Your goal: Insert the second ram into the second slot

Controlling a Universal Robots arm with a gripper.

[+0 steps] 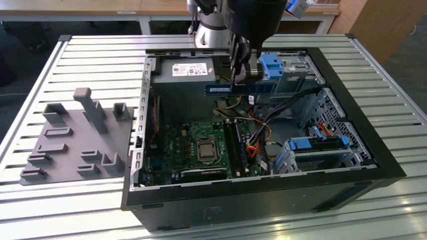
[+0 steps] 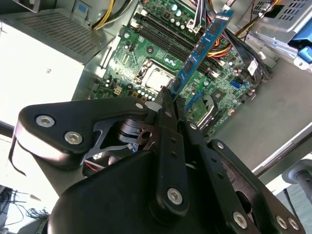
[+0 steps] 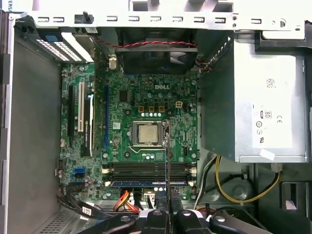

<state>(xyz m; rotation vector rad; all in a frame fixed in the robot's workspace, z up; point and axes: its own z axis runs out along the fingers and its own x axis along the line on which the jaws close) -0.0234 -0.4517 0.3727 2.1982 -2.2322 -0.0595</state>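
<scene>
grip: gripper (image 1: 245, 80) clamped shut on second ram (image 1: 220, 89) | pos: held mid-air, long edge level, over open case (image 1: 360, 150), well above motherboard (image 3: 146, 97) | align: lying crosswise to memory slots (image 3: 146, 170) | status: not yet seated

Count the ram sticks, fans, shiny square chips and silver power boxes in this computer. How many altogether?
Ram sticks: 2, the held ram in the gripper and the slotted ram
Fans: 1, the fan
Chips: 1, the chip
Power boxes: 1, the power box
Total: 5
</scene>
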